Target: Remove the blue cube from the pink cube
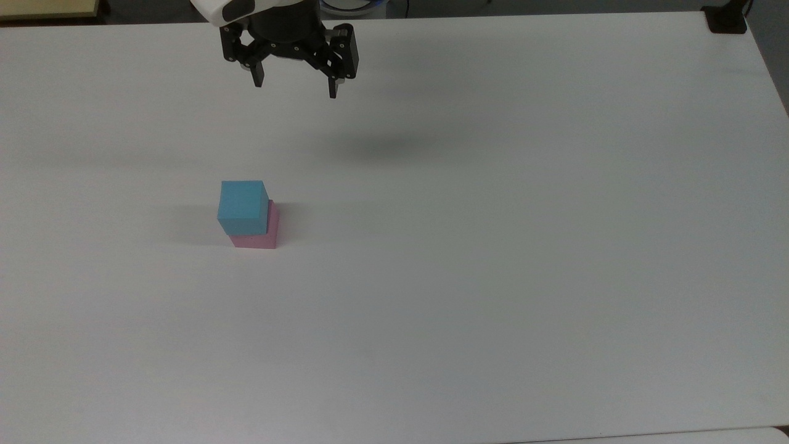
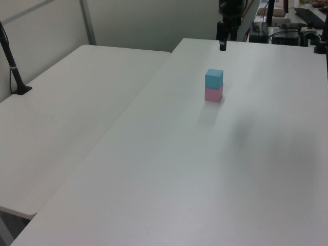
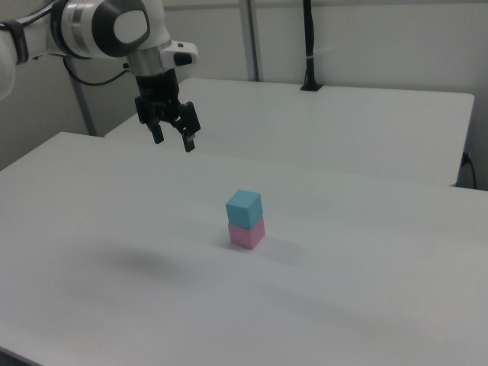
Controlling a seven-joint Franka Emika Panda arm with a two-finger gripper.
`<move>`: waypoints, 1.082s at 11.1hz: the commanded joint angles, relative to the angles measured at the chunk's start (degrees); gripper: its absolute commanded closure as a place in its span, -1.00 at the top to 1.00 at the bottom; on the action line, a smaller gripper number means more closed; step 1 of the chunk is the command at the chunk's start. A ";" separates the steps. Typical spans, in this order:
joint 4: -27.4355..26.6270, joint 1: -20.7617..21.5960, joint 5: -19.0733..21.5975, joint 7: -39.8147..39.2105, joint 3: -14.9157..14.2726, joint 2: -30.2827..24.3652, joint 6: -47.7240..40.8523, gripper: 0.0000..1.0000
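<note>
The white counter [image 1: 493, 277] is seen to carry the two-cube stack; a second white counter [image 2: 66, 118] is butted against it along one edge, at the left view's left. A black post [image 2: 14, 72] with a cable is fixed at that second counter's far side.

The arm [image 3: 99, 27], white with black joints, is held above the counter, away from the stack. The end effector [image 1: 296, 86] is pointed down, raised well clear of the surface, its fingers [image 3: 188, 140] spread apart with nothing between them. Its soft shadow [image 1: 382, 147] is cast on the counter, to the top view's right of the stack.

The stack is placed on the counter at the top view's left of centre, well apart from the end effector. The blue cube [image 1: 243, 207] is seated on top of the pink cube [image 1: 256, 237], touching it. The blue cube is slightly offset, shifted toward the top view's left, so that a strip of pink is exposed on the right.
</note>
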 commanded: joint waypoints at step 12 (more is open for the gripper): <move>-1.44 -4.20 0.96 -12.63 -0.48 2.40 4.59 1.00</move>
